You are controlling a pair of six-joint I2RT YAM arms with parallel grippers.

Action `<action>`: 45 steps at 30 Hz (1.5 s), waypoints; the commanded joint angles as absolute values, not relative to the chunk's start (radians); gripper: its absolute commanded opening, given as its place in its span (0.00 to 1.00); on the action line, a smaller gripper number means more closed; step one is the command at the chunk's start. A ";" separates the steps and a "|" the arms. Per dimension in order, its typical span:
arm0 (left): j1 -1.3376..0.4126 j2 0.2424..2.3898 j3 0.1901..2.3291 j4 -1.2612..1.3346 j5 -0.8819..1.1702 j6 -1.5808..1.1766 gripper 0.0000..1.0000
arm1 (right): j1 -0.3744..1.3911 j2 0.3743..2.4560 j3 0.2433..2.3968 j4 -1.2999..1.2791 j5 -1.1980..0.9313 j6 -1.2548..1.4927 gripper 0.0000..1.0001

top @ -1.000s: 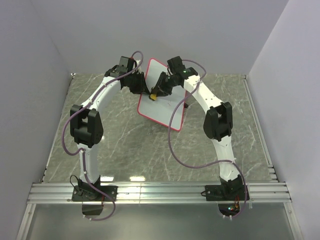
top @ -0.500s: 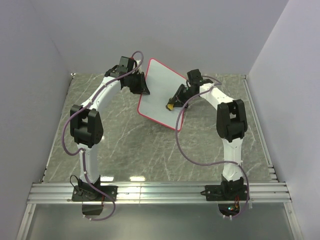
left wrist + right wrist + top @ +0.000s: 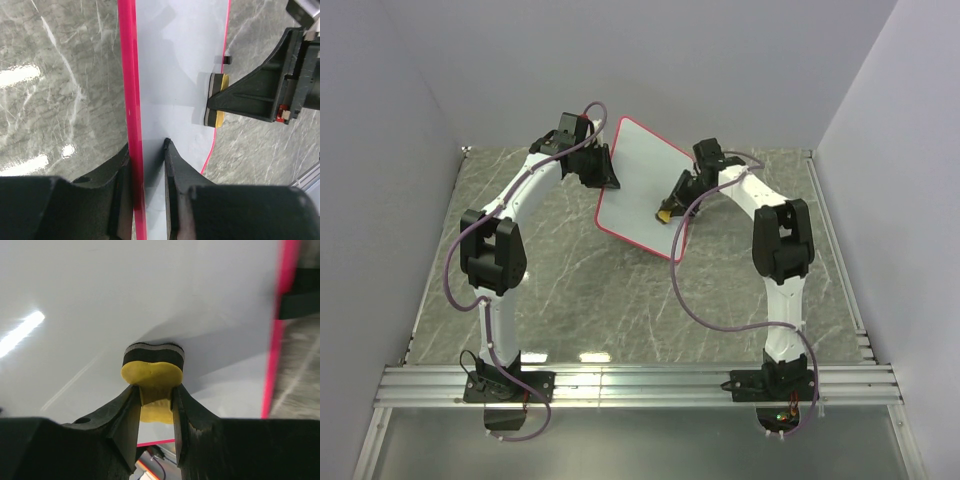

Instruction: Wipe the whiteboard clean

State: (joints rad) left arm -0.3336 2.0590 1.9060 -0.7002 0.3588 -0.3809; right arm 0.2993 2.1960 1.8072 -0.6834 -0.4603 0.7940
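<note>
The whiteboard [image 3: 642,185] is a white board with a thin red rim, tilted up off the table; its face [image 3: 180,60] [image 3: 125,295] shows no marks. My left gripper [image 3: 608,178] [image 3: 148,145] is shut on the board's left red edge. My right gripper [image 3: 670,207] [image 3: 155,391] is shut on the narrow waist of a yellow bone-shaped eraser [image 3: 663,214] [image 3: 153,374] [image 3: 218,100]. The eraser's dark felt side presses flat on the board near its lower right edge.
The grey marbled table [image 3: 570,280] lies under and around the board. White walls close in the back and both sides. A metal rail [image 3: 640,382] at the near edge carries both arm bases. Purple cables loop along each arm.
My right gripper has carried the eraser from the board's upper left part down to its lower right part, and is still moving. The left arm and the board have stayed put.
</note>
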 commanded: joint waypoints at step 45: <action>-0.453 2.126 1.842 -0.831 0.391 -0.282 0.00 | 0.439 2.349 2.088 -1.048 -0.163 0.776 0.00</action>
